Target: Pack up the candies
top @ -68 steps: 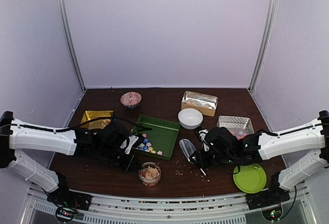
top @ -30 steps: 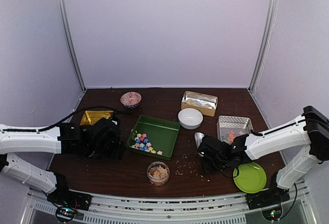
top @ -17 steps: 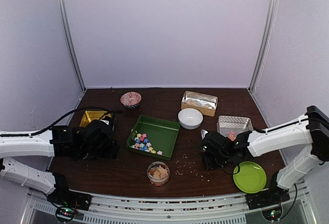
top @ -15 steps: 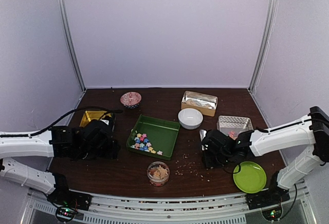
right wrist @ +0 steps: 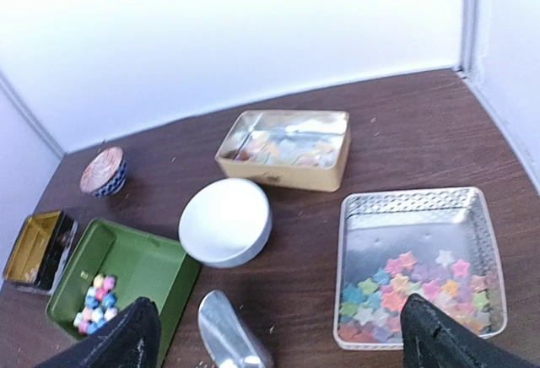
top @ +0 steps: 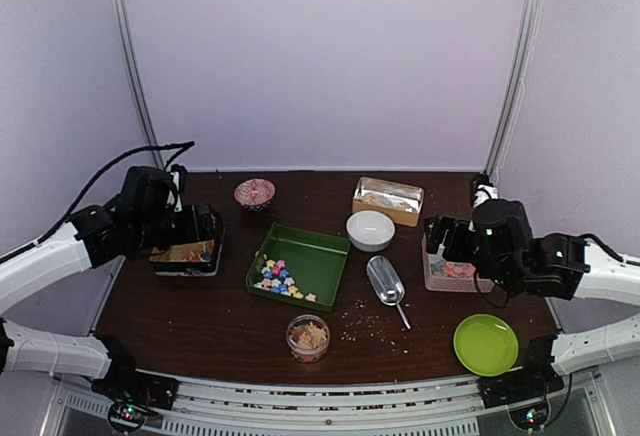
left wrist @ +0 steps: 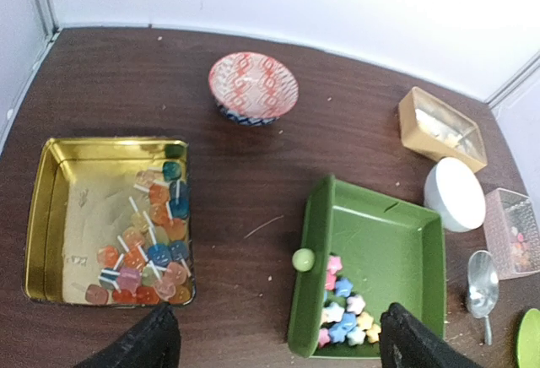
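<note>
Pastel star candies [top: 280,278] lie in the near corner of a green tray [top: 310,246] at the table's middle; the left wrist view shows the candies [left wrist: 344,317] and the tray [left wrist: 396,241] below it. More star candies [right wrist: 405,288] fill a silver tray [right wrist: 405,199] on the right. Beige chunky candies sit in a small clear cup [top: 307,336] near the front. My left gripper [top: 188,231] hangs open and empty high above the gold tin. Raised over the silver tray, my right gripper [top: 450,241] is open and empty too. A metal scoop [top: 385,281] lies loose on the table.
A gold tin [left wrist: 76,208] with lollipops is at the left. A red patterned bowl [top: 254,193], a foil-lined beige tin [top: 388,199] and a white bowl [top: 370,229] stand at the back. A green plate [top: 486,345] lies front right. Crumbs dot the table around the cup.
Both arms rose and drew back from the table. The right gripper opened and left the scoop lying beside the green tray. The left gripper opened wider and moved over the gold tin.
</note>
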`<action>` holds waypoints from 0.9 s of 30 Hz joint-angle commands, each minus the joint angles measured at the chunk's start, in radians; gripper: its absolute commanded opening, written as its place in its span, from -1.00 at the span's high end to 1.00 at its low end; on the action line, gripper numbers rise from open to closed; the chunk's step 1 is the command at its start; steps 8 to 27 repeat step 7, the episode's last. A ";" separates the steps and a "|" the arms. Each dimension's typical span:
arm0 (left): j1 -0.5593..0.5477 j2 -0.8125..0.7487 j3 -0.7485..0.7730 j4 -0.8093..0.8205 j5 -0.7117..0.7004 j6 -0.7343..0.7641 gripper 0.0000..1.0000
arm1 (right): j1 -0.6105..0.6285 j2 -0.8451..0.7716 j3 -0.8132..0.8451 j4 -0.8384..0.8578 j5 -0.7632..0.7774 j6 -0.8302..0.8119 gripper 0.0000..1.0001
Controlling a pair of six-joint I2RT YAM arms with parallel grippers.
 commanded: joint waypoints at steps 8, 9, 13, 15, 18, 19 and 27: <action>0.003 -0.051 0.033 0.024 -0.012 0.134 -0.72 | -0.043 -0.063 -0.076 0.014 0.335 0.028 -0.99; 0.003 -0.051 0.033 0.024 -0.012 0.134 -0.72 | -0.043 -0.063 -0.076 0.014 0.335 0.028 -0.99; 0.003 -0.051 0.033 0.024 -0.012 0.134 -0.72 | -0.043 -0.063 -0.076 0.014 0.335 0.028 -0.99; 0.003 -0.051 0.033 0.024 -0.012 0.134 -0.72 | -0.043 -0.063 -0.076 0.014 0.335 0.028 -0.99; 0.003 -0.051 0.033 0.024 -0.012 0.134 -0.72 | -0.043 -0.063 -0.076 0.014 0.335 0.028 -0.99; 0.003 -0.051 0.033 0.024 -0.012 0.134 -0.72 | -0.043 -0.063 -0.076 0.014 0.335 0.028 -0.99; 0.003 -0.051 0.033 0.024 -0.012 0.134 -0.72 | -0.043 -0.063 -0.076 0.014 0.335 0.028 -0.99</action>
